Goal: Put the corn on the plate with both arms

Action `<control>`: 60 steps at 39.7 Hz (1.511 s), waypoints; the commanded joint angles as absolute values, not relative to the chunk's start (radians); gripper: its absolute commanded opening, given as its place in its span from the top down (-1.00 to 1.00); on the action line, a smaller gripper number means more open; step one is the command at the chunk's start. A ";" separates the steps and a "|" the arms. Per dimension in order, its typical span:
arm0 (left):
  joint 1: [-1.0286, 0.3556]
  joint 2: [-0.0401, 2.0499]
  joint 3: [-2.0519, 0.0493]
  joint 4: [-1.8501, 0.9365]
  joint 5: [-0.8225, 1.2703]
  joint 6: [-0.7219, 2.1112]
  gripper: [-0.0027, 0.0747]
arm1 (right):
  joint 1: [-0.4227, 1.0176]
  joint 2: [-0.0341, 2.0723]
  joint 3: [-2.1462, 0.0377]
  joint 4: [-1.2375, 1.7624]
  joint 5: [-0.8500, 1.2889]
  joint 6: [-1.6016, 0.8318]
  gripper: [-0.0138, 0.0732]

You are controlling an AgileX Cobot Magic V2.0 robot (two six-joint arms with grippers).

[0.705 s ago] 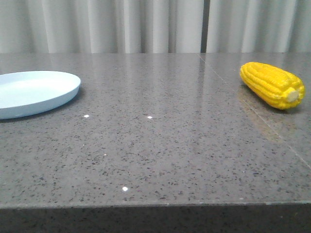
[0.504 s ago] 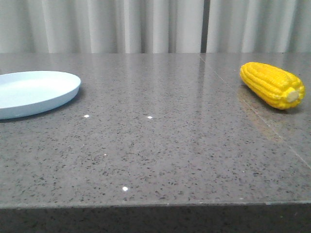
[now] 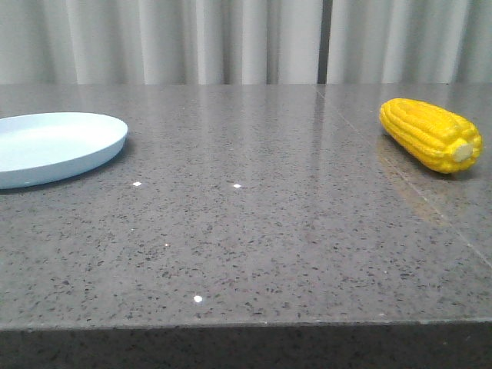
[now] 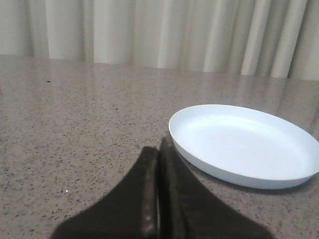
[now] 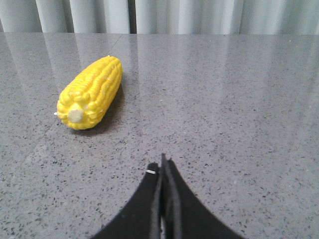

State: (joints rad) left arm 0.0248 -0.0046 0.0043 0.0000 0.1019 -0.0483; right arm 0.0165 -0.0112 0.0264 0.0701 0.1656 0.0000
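Note:
The yellow corn (image 3: 431, 134) lies on the grey stone table at the right, its pale stub end toward the front; it also shows in the right wrist view (image 5: 91, 92). The pale light-blue plate (image 3: 54, 146) sits at the left, empty; it also shows in the left wrist view (image 4: 244, 144). My left gripper (image 4: 158, 148) is shut and empty, high above the table and well back from the plate. My right gripper (image 5: 162, 167) is shut and empty, short of the corn and off to its side. Neither gripper shows in the front view.
The speckled grey table (image 3: 254, 231) has a front edge low in the front view and a thin seam (image 3: 400, 177) running past the corn. Pale curtains (image 3: 246, 38) hang behind the table.

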 commanded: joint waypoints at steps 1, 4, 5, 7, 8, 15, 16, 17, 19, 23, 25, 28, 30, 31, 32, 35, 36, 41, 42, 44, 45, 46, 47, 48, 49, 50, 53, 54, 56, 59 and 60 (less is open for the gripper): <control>0.025 -0.025 0.009 -0.006 0.023 -0.050 0.98 | 0.011 -0.026 0.022 0.076 0.083 -0.010 0.84; 0.025 -0.025 0.009 -0.006 0.023 -0.050 0.98 | 0.011 -0.026 0.022 0.076 0.083 -0.010 0.84; 0.025 -0.025 0.009 -0.006 0.023 -0.050 0.98 | 0.011 -0.026 0.022 0.076 0.083 -0.010 0.84; 0.025 -0.025 0.009 -0.006 0.023 -0.050 0.98 | 0.011 -0.026 0.022 0.076 0.083 -0.010 0.84; 0.025 -0.025 0.009 -0.006 0.023 -0.050 0.98 | 0.011 -0.026 0.022 0.076 0.083 -0.010 0.84; 0.025 -0.025 0.009 -0.006 0.023 -0.050 0.98 | 0.011 -0.026 0.022 0.076 0.083 -0.010 0.84; 0.025 -0.025 0.009 -0.006 0.023 -0.050 0.98 | 0.011 -0.026 0.022 0.076 0.083 -0.010 0.84; 0.025 -0.025 0.009 -0.006 0.023 -0.050 0.98 | 0.011 -0.026 0.022 0.076 0.083 -0.010 0.84; 0.025 -0.025 0.009 -0.006 0.020 -0.050 0.98 | 0.011 -0.026 0.022 0.076 0.083 -0.010 0.84; 0.025 -0.025 0.009 -0.006 0.010 -0.050 0.98 | 0.011 -0.026 0.022 0.077 0.078 -0.010 0.84; 0.025 -0.025 0.009 -0.006 0.000 -0.050 0.98 | 0.011 -0.026 0.022 0.077 0.074 -0.010 0.84; 0.025 -0.025 0.009 -0.006 -0.046 -0.050 0.98 | 0.011 -0.026 0.021 0.077 0.053 -0.010 0.84; 0.025 -0.025 0.009 -0.006 -0.102 -0.050 0.98 | 0.013 -0.026 0.016 0.077 0.042 -0.010 0.84; 0.025 -0.025 0.009 -0.006 -0.148 -0.050 0.98 | 0.013 -0.026 0.008 0.077 0.042 -0.010 0.84; 0.025 -0.025 0.007 -0.006 -0.190 -0.050 0.98 | 0.013 -0.026 0.001 0.077 0.044 -0.010 0.84; 0.025 -0.025 -0.007 -0.006 -0.324 -0.050 0.98 | 0.013 -0.026 -0.040 0.077 0.050 -0.010 0.84; 0.025 -0.025 -0.018 -0.006 -0.342 -0.050 0.98 | 0.013 -0.026 -0.055 0.077 0.052 -0.010 0.84; 0.025 -0.016 -0.134 0.000 -0.237 -0.050 0.98 | 0.013 -0.015 -0.171 0.077 0.102 -0.010 0.84; 0.025 -0.010 -0.164 0.000 -0.190 -0.050 0.98 | 0.013 -0.008 -0.203 0.077 0.120 -0.010 0.84; 0.025 0.014 -0.219 0.028 -0.099 -0.050 0.98 | 0.013 0.015 -0.262 0.077 0.171 -0.010 0.84; 0.025 0.026 -0.242 0.039 -0.047 -0.050 0.98 | 0.013 0.033 -0.296 0.077 0.192 -0.010 0.84; 0.025 0.046 -0.279 0.053 0.000 -0.050 0.98 | 0.013 0.054 -0.328 0.077 0.216 -0.010 0.83; 0.025 0.070 -0.301 0.061 0.037 -0.050 0.98 | 0.013 0.078 -0.352 0.077 0.238 -0.010 0.83; 0.025 0.095 -0.328 0.067 0.081 -0.050 0.98 | 0.013 0.098 -0.380 0.077 0.254 -0.010 0.83; 0.025 0.116 -0.348 0.073 0.120 -0.050 0.98 | 0.013 0.124 -0.406 0.077 0.267 -0.010 0.83; 0.025 0.144 -0.373 0.073 0.146 -0.050 0.98 | 0.013 0.144 -0.422 0.077 0.276 -0.010 0.83; 0.025 0.225 -0.432 0.075 0.222 -0.050 0.98 | 0.013 0.220 -0.470 0.077 0.280 -0.010 0.83; 0.025 0.253 -0.452 0.075 0.235 -0.050 0.98 | 0.013 0.243 -0.479 0.077 0.280 -0.010 0.83; 0.025 0.294 -0.473 0.075 0.244 -0.050 0.98 | 0.013 0.278 -0.493 0.078 0.278 -0.010 0.83; 0.025 0.340 -0.489 0.075 0.237 -0.050 0.98 | 0.013 0.315 -0.505 0.080 0.276 -0.010 0.83; 0.025 0.347 -0.492 0.075 0.227 -0.050 0.98 | 0.013 0.320 -0.508 0.080 0.276 -0.010 0.83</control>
State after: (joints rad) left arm 0.0248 0.3046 -0.4457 0.0733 0.2960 -0.0483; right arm 0.0165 0.2827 -0.4633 0.0708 0.3393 0.0000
